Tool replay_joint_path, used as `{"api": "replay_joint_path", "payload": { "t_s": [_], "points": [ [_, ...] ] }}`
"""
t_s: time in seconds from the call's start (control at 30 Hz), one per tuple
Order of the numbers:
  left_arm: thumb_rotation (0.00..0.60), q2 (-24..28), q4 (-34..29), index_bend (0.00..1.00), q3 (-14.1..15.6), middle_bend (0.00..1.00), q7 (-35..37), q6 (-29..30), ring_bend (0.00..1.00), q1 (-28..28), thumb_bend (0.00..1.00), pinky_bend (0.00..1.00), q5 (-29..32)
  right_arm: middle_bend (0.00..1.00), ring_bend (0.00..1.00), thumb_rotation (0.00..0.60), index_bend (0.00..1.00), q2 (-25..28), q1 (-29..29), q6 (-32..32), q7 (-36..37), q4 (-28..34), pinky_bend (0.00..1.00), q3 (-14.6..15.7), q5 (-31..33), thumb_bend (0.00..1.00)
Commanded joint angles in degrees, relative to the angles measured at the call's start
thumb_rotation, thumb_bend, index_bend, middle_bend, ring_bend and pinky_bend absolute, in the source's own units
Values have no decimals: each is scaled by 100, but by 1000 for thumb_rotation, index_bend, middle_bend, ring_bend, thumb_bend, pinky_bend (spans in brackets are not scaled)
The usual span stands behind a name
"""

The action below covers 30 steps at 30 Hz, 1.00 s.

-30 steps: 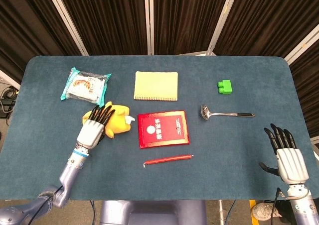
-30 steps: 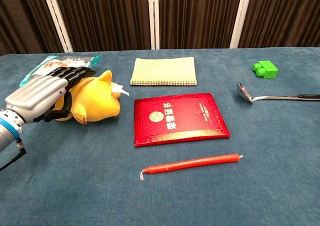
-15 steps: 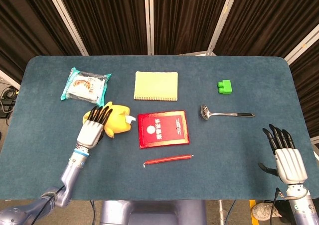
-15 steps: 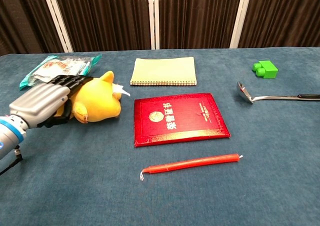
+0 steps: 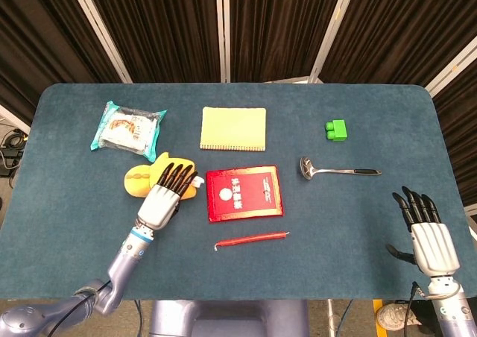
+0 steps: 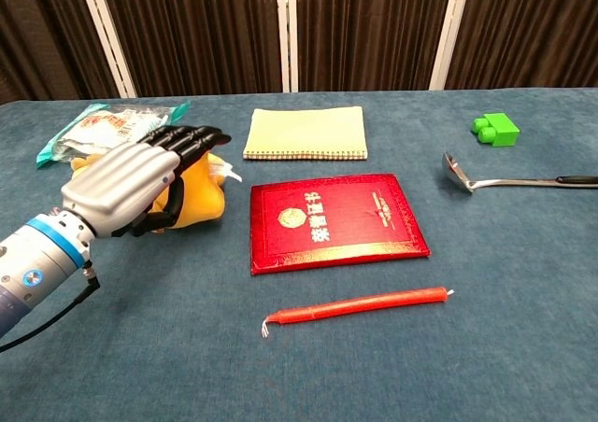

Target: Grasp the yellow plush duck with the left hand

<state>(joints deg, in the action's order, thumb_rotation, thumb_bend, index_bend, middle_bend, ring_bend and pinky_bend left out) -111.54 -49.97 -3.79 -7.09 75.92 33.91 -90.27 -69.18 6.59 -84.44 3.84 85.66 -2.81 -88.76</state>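
Observation:
The yellow plush duck [image 5: 138,180] lies on the blue table, left of centre, mostly covered by my left hand [image 5: 165,195]. In the chest view the duck [image 6: 204,198] shows under and to the right of the left hand [image 6: 131,184]. That hand lies over the duck's top with its fingers stretched out forward and the thumb down at the side; the fingers are not closed around the toy. My right hand [image 5: 426,236] hangs flat with fingers spread near the table's front right corner, holding nothing. The chest view does not show it.
A snack packet [image 5: 128,126] lies behind the duck, a yellow notebook [image 5: 233,128] at centre back. A red booklet [image 5: 244,193] sits just right of the duck, with a thin red stick [image 5: 251,238] in front. A ladle [image 5: 335,171] and green block [image 5: 336,130] lie to the right.
My left hand has shifted right and slightly back, from the duck's left side to over its top, and the duck has stayed in place. The right hand has barely moved.

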Motion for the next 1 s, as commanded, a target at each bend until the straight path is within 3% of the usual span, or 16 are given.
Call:
{"api": "replay_joint_path", "payload": {
  "t_s": [0.03,0.27,0.4,0.43,0.57,0.63,0.77,1.0],
  "points": [
    [600,267,-444,0,16,0,-193,184,0,-73,1000,0,-70,0,0,600,0,6,0,-1,9,3,0,-2,1,78],
    [600,735,-1170,0,94,0,-333,461,0,-384,1000,0,-32,0,0,600,0,25,-12,-26,22,19,0,-3,-5,78],
    [600,1411,-1845,0,350,0,-472,1014,0,-1028,986,0,47,0,0,600,0,20,-21,-57,-16,27,0,-2,-22,78],
    [600,1556,-2011,0,399,0,-556,1087,0,-1137,912,0,64,0,0,600,0,15,-24,-65,-28,29,0,-2,-28,78],
    [600,2041,-2493,0,518,0,-838,1277,0,-1511,345,0,217,0,0,600,0,10,-33,-96,-47,35,0,-7,-35,78],
    [600,2287,-2720,0,578,0,-916,1368,0,-1696,223,0,284,0,0,600,0,13,-43,-129,-48,42,0,-16,-41,79],
    [600,2602,-3006,0,657,0,-966,1643,0,-2033,159,0,323,0,0,600,0,26,-65,-210,7,46,0,-43,-52,78],
    [600,2799,-3103,0,674,0,-936,1909,0,-2321,154,0,286,0,0,600,0,41,-71,-228,52,43,0,-65,-34,78]
  ]
}}
